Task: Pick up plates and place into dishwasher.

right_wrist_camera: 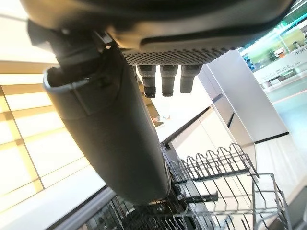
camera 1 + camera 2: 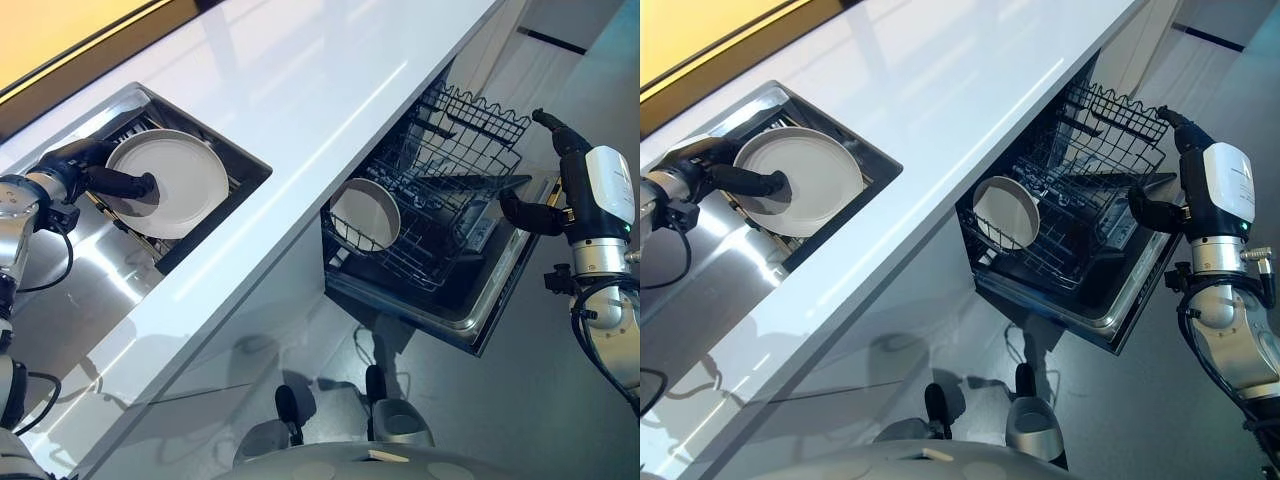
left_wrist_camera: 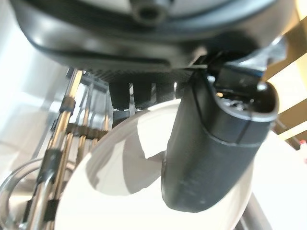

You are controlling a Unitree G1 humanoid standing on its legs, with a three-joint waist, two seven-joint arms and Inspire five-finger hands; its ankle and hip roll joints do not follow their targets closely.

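A white plate (image 2: pixel 175 180) leans in the rack of the sink (image 2: pixel 253 166) at the left. My left hand (image 2: pixel 78 165) reaches into the sink and is shut on this plate. Its thumb (image 3: pixel 216 148) lies across the plate's face (image 3: pixel 115 187) and its fingers (image 3: pixel 120 93) go behind the rim. A second white plate (image 2: pixel 365 213) stands upright at the front left of the dishwasher's lower rack (image 2: pixel 470 130). My right hand (image 2: pixel 572 185) hangs open over the far right side of the rack, fingers straight, holding nothing.
A long white countertop (image 2: pixel 300 100) runs between the sink and the pulled-out dishwasher. The dishwasher door (image 2: pixel 495 310) lies open and low under the rack. A steel draining surface (image 2: pixel 80 290) lies beside the sink. Grey floor (image 2: pixel 520 400) spreads beyond the door.
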